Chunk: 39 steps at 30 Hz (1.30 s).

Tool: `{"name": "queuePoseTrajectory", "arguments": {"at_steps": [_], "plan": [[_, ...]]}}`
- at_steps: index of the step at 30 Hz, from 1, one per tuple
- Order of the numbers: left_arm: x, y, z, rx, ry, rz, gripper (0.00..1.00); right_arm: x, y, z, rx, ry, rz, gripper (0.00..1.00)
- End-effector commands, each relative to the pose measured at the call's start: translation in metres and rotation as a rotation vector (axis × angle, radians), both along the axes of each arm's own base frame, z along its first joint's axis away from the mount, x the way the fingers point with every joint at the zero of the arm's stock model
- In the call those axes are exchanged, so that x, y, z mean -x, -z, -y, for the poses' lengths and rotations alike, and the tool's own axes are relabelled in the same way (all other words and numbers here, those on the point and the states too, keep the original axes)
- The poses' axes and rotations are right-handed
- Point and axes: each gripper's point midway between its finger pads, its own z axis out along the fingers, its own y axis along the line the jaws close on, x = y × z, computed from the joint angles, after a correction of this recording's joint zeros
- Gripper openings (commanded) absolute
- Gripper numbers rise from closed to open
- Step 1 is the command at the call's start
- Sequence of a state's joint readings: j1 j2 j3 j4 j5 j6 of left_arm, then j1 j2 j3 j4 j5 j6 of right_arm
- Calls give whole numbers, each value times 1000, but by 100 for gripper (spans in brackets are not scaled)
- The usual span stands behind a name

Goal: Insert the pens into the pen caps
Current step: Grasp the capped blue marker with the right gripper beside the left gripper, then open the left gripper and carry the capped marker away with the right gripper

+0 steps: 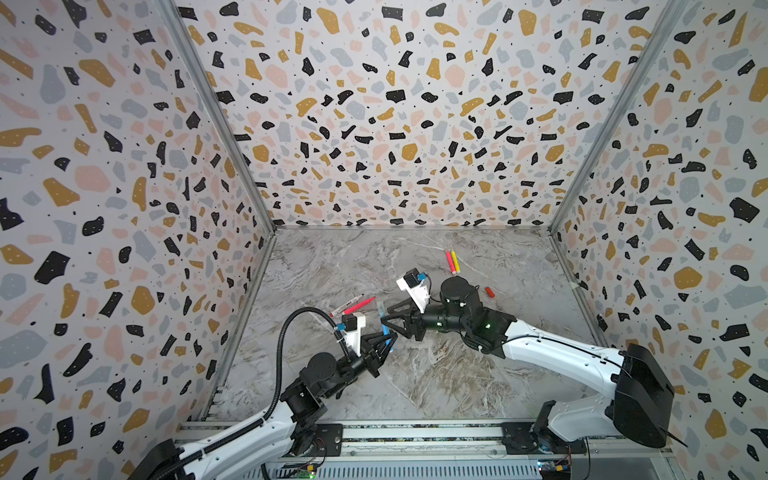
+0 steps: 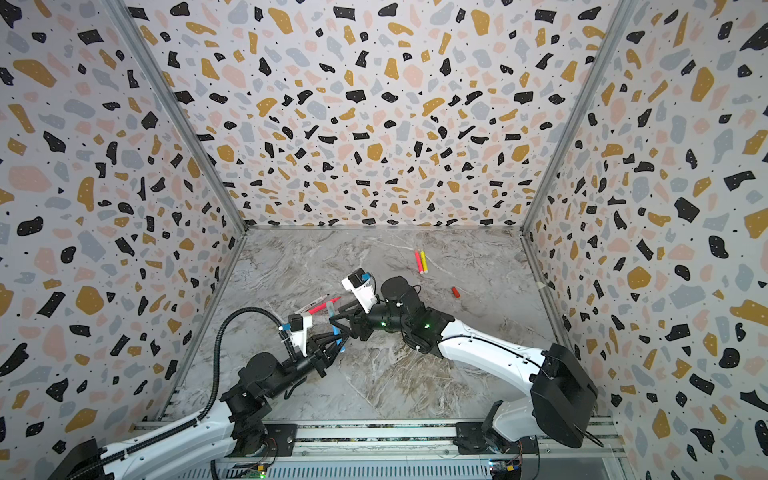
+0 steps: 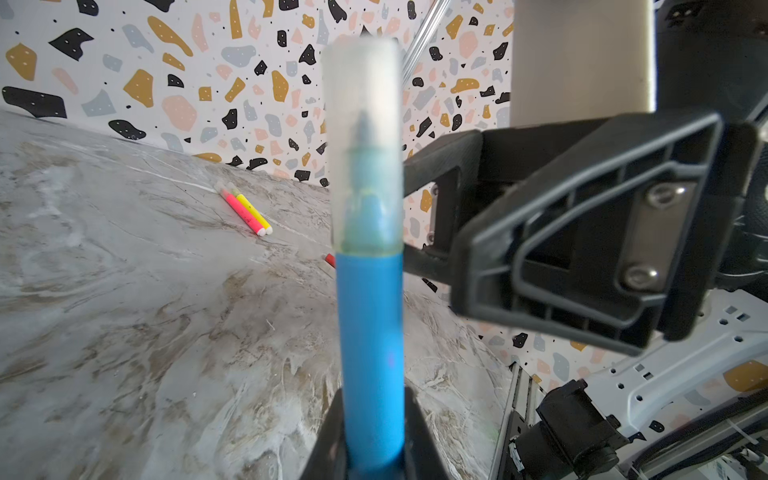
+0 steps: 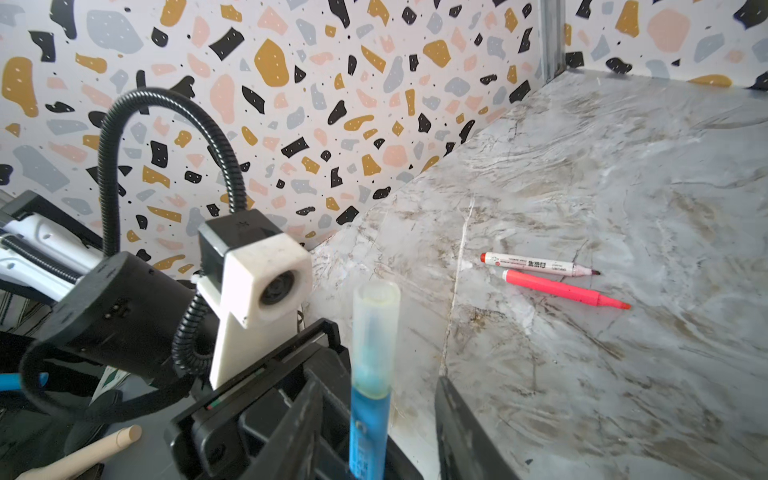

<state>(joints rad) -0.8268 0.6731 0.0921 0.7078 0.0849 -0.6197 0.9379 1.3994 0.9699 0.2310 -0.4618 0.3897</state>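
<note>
Robot lab booth (patterned walls (image 1: 374,124), marble tabletop (image 1: 415,374)).

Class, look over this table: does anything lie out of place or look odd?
The red cap lies alone at the right, far from the white pen and pink pen, whose tips are bare.

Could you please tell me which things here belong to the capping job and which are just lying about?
Job: blue pen, clear cap on it, held by left fingers; white pen; pink pen; back pink pen; yellow pen; red cap.
Just about: hose; beige rod; table.
</note>
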Motion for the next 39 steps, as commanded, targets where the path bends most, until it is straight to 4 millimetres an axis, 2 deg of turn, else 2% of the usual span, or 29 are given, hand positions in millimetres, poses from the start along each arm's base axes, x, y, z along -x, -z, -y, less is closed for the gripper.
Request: {"name": "queuePoseTrajectory", "arguments": {"at_steps": [1,9,14,20,22,23,24,26,27,30,34,37,39], "plan": [[-3,-22,-1,33,-21,62,0,8,-4,-1,-3,-47,0,44],[-2,-25,0,36,-21,66,0,17,12,-6,36,-85,-29,36],[-2,-27,-1,43,-25,70,0,19,17,-10,69,-109,-31,36],[-2,-25,-1,36,-29,64,0,13,15,-10,73,-78,-23,12],[-4,-23,-2,30,-39,62,0,8,14,-8,79,-51,-15,11],[-5,-21,-3,23,-49,56,6,5,13,-8,84,-39,-10,10],[-7,-18,-6,12,-68,46,18,1,13,-6,93,-24,-7,10],[-13,-9,-11,-14,-111,20,38,-11,12,0,111,15,1,10],[-17,-2,-15,-39,-142,3,42,-18,13,4,125,38,6,10],[-30,26,-32,-140,-268,-73,48,-42,15,19,159,104,12,10],[-36,54,-51,-203,-370,-153,50,-84,33,44,227,189,-21,11],[-35,64,-55,-199,-387,-191,50,-128,60,66,337,285,-50,12],[-35,68,-56,-197,-394,-206,50,-164,78,80,410,363,-74,12]]}}
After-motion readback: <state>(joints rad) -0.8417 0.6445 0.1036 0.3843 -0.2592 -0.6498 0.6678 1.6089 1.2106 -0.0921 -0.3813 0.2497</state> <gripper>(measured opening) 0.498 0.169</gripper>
